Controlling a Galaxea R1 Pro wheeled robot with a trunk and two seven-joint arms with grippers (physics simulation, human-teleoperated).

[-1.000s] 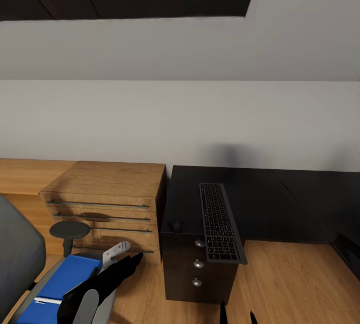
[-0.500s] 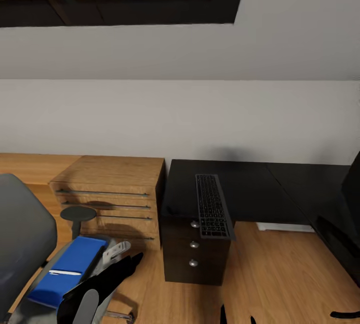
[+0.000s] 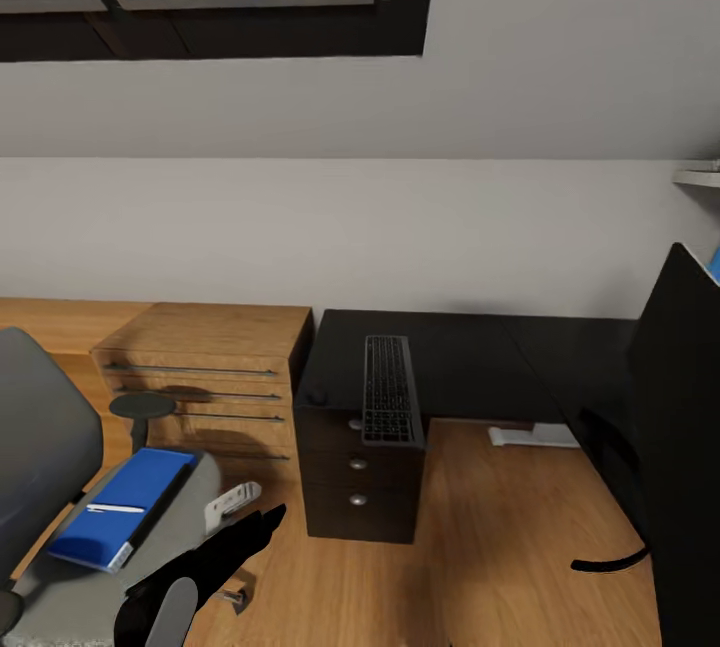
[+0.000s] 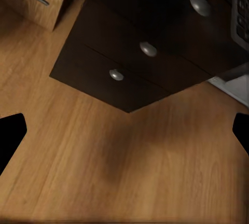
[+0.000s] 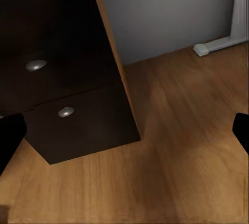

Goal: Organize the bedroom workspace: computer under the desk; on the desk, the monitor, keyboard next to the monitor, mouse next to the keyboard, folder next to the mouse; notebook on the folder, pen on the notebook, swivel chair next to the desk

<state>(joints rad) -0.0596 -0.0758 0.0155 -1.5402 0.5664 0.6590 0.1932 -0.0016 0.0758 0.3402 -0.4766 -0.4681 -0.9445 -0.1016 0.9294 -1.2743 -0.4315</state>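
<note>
Folder at ten o'clock of the left hand.
The flat bright blue folder (image 3: 122, 507) is being seen lengthwise on the grey padded swivel chair (image 3: 45, 487); left hand (image 4: 124, 133) wide open, empty.

Slim dark rectangular keyboard (image 3: 388, 389): 1
Flat bright blue folder (image 3: 125, 504): 1
White pen (image 3: 114, 508) lying on that folder: 1
Grey padded swivel chair (image 3: 40, 447): 1
Black flat monitor (image 3: 682, 447): 1
Long black bench (image 3: 480, 362): 1
Round silver knobs (image 3: 357, 462) on black drawer unit (image 3: 360, 487): 3
Oak-wood drawer chest (image 3: 205, 377): 1
</note>
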